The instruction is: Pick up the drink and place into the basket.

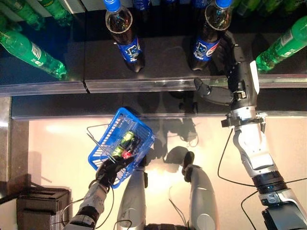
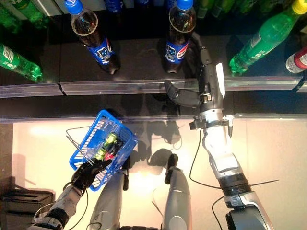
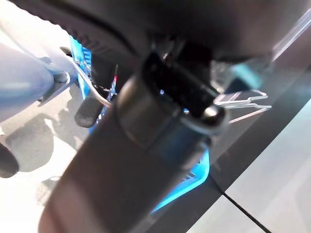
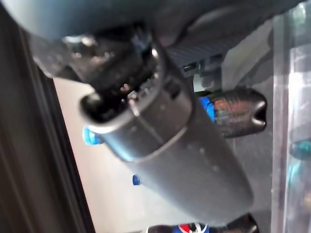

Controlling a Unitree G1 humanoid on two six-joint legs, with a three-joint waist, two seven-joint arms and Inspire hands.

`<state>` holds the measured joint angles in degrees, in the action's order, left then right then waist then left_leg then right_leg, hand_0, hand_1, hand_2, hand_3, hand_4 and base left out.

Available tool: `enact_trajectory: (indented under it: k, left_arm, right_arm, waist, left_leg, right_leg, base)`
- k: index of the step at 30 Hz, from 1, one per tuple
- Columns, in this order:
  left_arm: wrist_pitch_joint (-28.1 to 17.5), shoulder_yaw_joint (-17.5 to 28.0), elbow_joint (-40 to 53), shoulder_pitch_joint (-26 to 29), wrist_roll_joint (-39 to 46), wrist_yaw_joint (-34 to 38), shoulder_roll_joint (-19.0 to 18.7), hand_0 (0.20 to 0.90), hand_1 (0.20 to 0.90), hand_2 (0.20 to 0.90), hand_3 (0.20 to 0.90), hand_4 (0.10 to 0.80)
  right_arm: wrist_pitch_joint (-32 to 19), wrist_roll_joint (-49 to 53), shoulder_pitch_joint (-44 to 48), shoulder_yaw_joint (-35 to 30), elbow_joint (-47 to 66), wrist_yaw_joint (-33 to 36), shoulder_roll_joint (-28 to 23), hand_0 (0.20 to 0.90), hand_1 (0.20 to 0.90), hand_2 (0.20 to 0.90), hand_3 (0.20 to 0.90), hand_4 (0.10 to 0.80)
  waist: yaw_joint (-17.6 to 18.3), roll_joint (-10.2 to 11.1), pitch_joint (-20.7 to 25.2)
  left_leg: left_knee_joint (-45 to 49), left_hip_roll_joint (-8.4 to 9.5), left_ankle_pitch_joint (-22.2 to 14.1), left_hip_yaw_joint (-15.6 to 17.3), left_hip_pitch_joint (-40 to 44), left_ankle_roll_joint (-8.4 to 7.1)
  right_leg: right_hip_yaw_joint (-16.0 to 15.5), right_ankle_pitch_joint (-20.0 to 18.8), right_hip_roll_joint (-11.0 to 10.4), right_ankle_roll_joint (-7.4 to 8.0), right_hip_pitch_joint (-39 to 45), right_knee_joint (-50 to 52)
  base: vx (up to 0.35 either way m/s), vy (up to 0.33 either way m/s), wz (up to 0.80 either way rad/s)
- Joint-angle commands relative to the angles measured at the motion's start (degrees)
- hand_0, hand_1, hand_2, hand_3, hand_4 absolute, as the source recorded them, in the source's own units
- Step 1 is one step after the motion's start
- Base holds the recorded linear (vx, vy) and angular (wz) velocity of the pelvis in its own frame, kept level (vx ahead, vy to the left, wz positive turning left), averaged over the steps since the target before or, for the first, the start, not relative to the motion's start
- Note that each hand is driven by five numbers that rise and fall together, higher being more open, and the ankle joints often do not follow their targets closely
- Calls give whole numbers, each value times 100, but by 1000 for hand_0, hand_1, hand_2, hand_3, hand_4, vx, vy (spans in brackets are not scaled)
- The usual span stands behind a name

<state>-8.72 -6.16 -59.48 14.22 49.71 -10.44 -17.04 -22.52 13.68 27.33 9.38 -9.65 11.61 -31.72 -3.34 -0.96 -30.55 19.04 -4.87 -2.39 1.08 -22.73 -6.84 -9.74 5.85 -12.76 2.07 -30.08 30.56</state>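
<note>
My right hand (image 1: 237,76) reaches onto the dark shelf. It is open, with its fingers straight along the right side of a cola bottle with a blue cap (image 1: 209,33) and its thumb spread out to the left below the bottle. The same bottle shows in the right eye view (image 2: 178,36), and its dark base shows in the right wrist view (image 4: 235,112). My left hand (image 1: 109,171) is shut on the thin wire handles of the blue basket (image 1: 109,130), which hangs low at the left. A green drink (image 1: 125,141) lies inside it beside something red.
A second cola bottle (image 1: 123,33) stands to the left on the shelf. Green bottles lie at the far left (image 1: 29,50) and far right (image 1: 283,45). A clear rail (image 1: 144,85) runs along the shelf's front edge. A black box (image 1: 41,206) sits on the floor at lower left.
</note>
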Motion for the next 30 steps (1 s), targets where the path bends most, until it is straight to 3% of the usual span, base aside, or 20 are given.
enact_trajectory:
  k: [1, 30]
  left_arm:
    - [-220, -207, 582, -457, 80, -252, -266, 300, 300, 300, 200, 100]
    - [-10, -655, 748, -401, 78, -259, -394, 300, 300, 300, 200, 100]
  right_arm:
    - [-473, 287, 822, -395, 315, 160, -329, 900, 900, 900, 900, 800]
    - [32, 1148, 2825, 211, -1842, 147, -802, 900, 900, 900, 900, 800]
  waist:
    - [-112, -46, 172]
    - [-576, -217, 185]
  left_leg:
    - [319, -41, -99, 52, -2, 312]
    - [25, 39, 15, -93, 272, 316]
  right_leg:
    - [-147, -346, -360, 435, 614, -654]
    - [-465, -411, -446, 434, 1041, -943]
  base:
    - [6, -23, 4]
    - [1, -3, 4]
